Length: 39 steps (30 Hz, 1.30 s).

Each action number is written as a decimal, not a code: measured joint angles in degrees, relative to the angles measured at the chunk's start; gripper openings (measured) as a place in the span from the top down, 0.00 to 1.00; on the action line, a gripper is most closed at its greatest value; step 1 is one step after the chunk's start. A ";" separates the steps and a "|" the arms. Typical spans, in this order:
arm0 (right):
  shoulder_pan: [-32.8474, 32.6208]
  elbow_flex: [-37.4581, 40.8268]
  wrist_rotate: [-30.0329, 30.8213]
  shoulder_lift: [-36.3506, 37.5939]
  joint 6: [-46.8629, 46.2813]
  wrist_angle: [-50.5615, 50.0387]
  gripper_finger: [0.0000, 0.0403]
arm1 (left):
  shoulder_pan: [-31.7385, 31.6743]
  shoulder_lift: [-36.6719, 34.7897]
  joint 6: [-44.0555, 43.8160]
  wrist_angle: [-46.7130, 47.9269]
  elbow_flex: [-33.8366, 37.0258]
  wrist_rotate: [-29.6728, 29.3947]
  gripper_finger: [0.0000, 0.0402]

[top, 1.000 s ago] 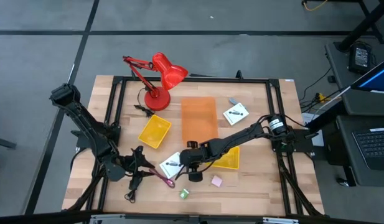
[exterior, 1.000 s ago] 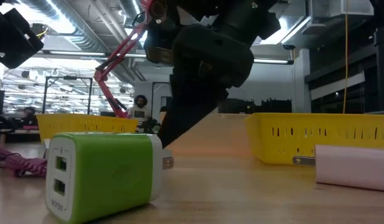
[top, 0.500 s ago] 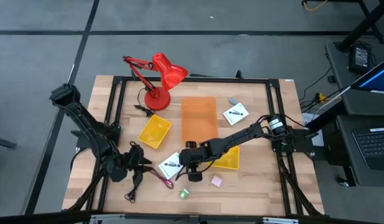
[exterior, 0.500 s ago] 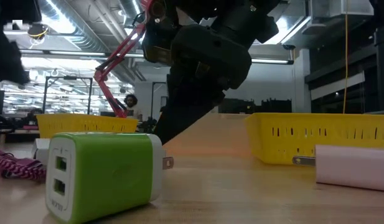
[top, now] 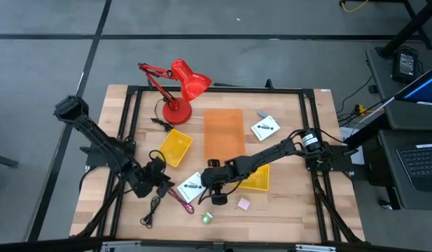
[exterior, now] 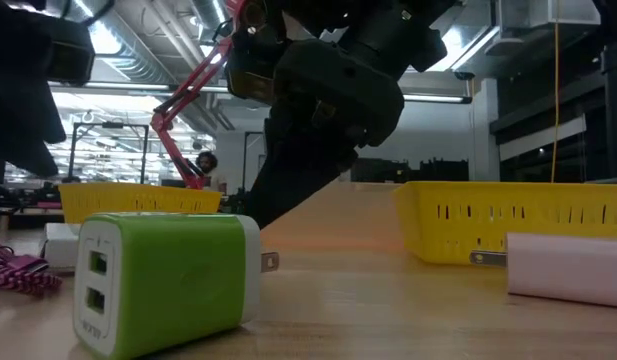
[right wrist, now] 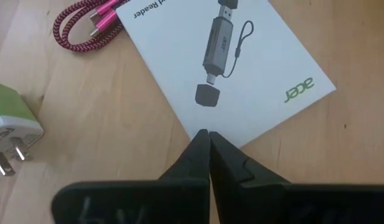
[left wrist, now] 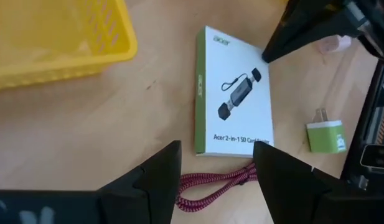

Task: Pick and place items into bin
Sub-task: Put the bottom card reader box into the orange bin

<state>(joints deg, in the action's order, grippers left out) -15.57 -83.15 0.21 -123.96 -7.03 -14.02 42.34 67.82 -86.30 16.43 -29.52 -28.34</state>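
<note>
A white card box printed with a black card reader lies flat on the table; a second white card lies far right. My left gripper is open, hovering just left of the box and over the maroon cord. My right gripper is shut, its tips at the box's edge. The green block and the pink block rest near the near edge. The black cord lies slack beside the left arm. My right gripper's shut fingertips stand at the box's right edge, coming slanting down from the table's right. The box lies flat on the wood. Whether the tips touch it, I cannot tell.
A yellow bin sits far of the left gripper, another yellow bin lies under the right arm, and an orange bin is at the middle. The red desk lamp stands at the far edge. Black rails frame the table.
My left gripper has moved a little toward the far edge and opened wider. In the low view the left arm has come into the picture's left. The right arm has kept still.
</note>
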 joint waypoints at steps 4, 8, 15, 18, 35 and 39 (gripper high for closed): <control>0.00 0.02 0.02 0.00 0.14 0.02 1.00 | -2.25 1.02 0.00 -1.83 0.00 3.25 0.52; 0.00 0.02 0.04 0.00 0.20 0.11 1.00 | -4.48 4.20 0.05 -4.80 0.00 8.77 0.52; 0.00 0.09 0.04 -0.10 1.29 1.26 1.00 | -7.93 9.94 4.82 -10.80 0.00 14.71 0.52; 0.00 0.09 0.06 -0.11 1.29 1.45 1.00 | -9.16 10.54 6.25 -10.70 0.00 16.20 0.51; 0.00 0.09 0.10 -0.11 1.48 1.77 1.00 | -10.67 12.23 6.03 -12.30 0.00 21.62 0.52; 0.00 0.09 0.09 -0.11 1.53 2.14 1.00 | -11.81 15.04 7.88 -15.27 0.00 23.27 0.51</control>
<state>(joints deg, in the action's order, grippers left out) -15.57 -83.07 0.30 -124.07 -5.50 -11.88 30.53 82.87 -78.42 1.15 -29.52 -5.07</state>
